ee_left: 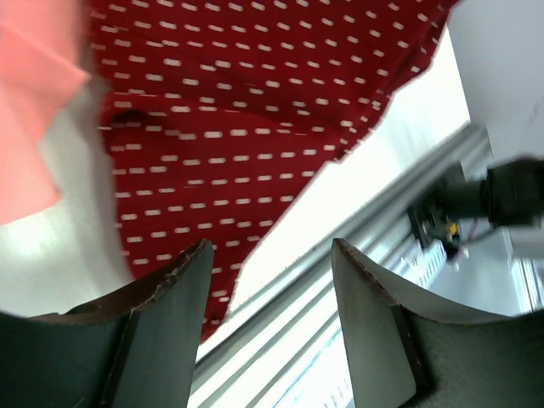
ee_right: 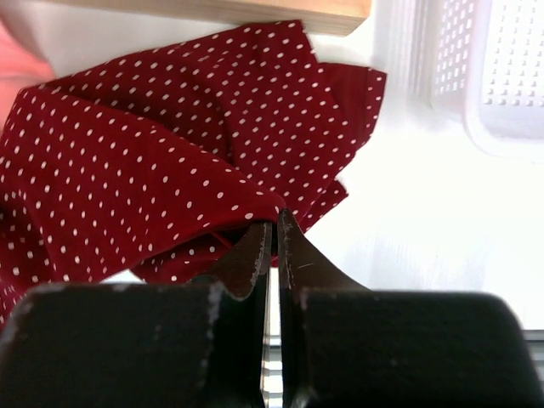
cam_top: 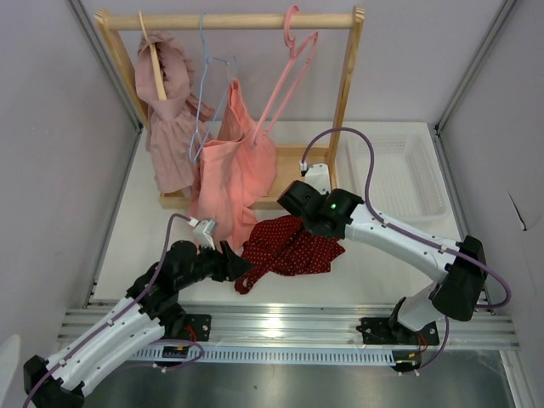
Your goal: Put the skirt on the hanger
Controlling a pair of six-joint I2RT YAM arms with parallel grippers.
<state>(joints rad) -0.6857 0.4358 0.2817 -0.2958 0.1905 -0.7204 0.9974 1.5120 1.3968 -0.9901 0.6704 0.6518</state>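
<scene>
The skirt [cam_top: 293, 246] is seen bunched on the bench [cam_top: 361, 274] just in front of the wooden rack [cam_top: 344, 85]. One fold is pinched in the closed right hand [ee_right: 274, 223]. The left hand [ee_left: 270, 246] is held open and empty at the skirt's edge farthest from the rack. The pink hanger [cam_top: 285, 93] is seen bare on the rack's rail, so nearly all of the task is judged undone.

The skirt [cam_top: 293, 246] lies on the table [cam_top: 357, 280], hanger [cam_top: 292, 42] on the rack [cam_top: 229, 20] behind.
</scene>
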